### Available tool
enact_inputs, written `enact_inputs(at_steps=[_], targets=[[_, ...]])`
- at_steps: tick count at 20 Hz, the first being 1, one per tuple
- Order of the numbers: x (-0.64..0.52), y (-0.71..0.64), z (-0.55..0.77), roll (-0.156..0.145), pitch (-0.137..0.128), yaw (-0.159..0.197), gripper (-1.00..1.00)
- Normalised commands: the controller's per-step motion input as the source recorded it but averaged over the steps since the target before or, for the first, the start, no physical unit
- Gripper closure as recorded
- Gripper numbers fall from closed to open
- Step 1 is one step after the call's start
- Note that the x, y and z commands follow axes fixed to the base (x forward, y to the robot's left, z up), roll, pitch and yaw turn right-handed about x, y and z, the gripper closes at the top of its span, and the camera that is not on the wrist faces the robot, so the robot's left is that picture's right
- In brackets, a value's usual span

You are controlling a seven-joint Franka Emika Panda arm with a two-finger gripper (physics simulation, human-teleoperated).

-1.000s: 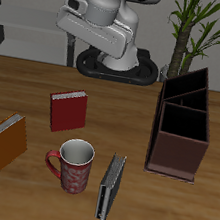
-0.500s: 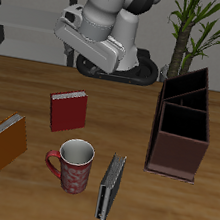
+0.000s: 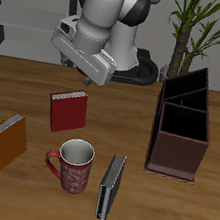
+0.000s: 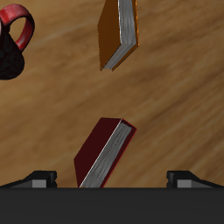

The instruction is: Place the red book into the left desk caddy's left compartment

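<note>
The red book (image 3: 67,110) stands upright on the wooden table, dark red with white page edges. It also shows in the wrist view (image 4: 103,150). My gripper (image 3: 90,80) hangs above the table just behind the red book, clear of it. In the wrist view my gripper (image 4: 112,179) is open and empty, and both of its fingertips (image 4: 39,178) show at the frame edge. The left desk caddy (image 3: 180,144), a dark brown open-top box with dividers, stands apart at the other side of the table.
An orange book (image 3: 6,141) (image 4: 118,35) lies nearer the front edge. A red patterned mug (image 3: 72,165) (image 4: 13,48) stands in front of the red book. A thin dark grey book (image 3: 110,187) lies beside the mug. A potted plant (image 3: 201,31) stands behind the caddy.
My arm has swung away from the caddy side and come lower, so the gripper now hangs close behind the red book. The books, mug and caddy have not moved.
</note>
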Motion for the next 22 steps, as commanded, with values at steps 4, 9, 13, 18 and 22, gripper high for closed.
enact_inputs(at_steps=[4, 9, 13, 18, 22], targets=[[0.03, -0.08, -0.25, -0.008, 0.02, -0.031, -1.0], [0.01, -0.07, -0.31, -0.011, 0.034, -0.02, -1.0], [-0.1, -0.07, -0.33, -0.011, 0.015, -0.022, -1.0], [-0.14, -0.32, -0.46, -0.039, 0.049, -0.052, -1.0], [-0.09, -0.22, -0.43, -0.063, 0.069, -0.034, -1.0]])
